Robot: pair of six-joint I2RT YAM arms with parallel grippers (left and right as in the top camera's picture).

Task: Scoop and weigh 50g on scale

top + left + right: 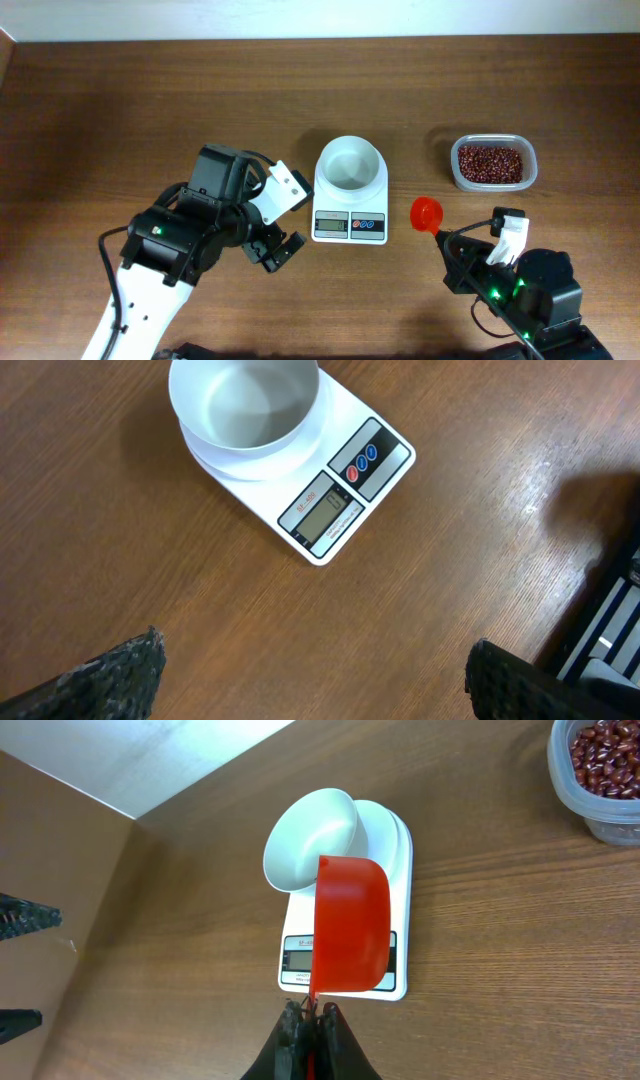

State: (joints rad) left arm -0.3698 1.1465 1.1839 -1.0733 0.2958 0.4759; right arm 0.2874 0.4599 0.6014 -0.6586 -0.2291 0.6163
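Right pincer (312,1020): pressed together on the thin handle of the orange-red scoop (350,925). The cup points to 11 o'clock from the fingers, and from overhead it looks empty to us.
Left pincer (315,660): spread wide and pinching nothing, over the bare table (120,540). The scale lies at 2 o'clock from it.
Scale (350,203): in the middle of the table, at about 10 o'clock from the scoop, just beside it but not touching. Its white bowl (350,163) is empty.
Beans (490,163): all in the clear tub (454,165), near the scoop at about 2 o'clock. We see none in the bowl.
Step in hand: we judge that the empty scoop must go to the tub for the first load.
How to do it well: we would enter over the near rim, push the cup mouth-first into the heap, then turn it level before lifting, so that no grains roll off. The tub looks light and may slide, so we would press down more than sideways. We would pour into the bowl in small portions.
Writing: the grey display (325,515) and the small print above it are too small for us to read. The red and blue buttons (362,460) show no legible marks. We find no brand on the tub or the scoop.
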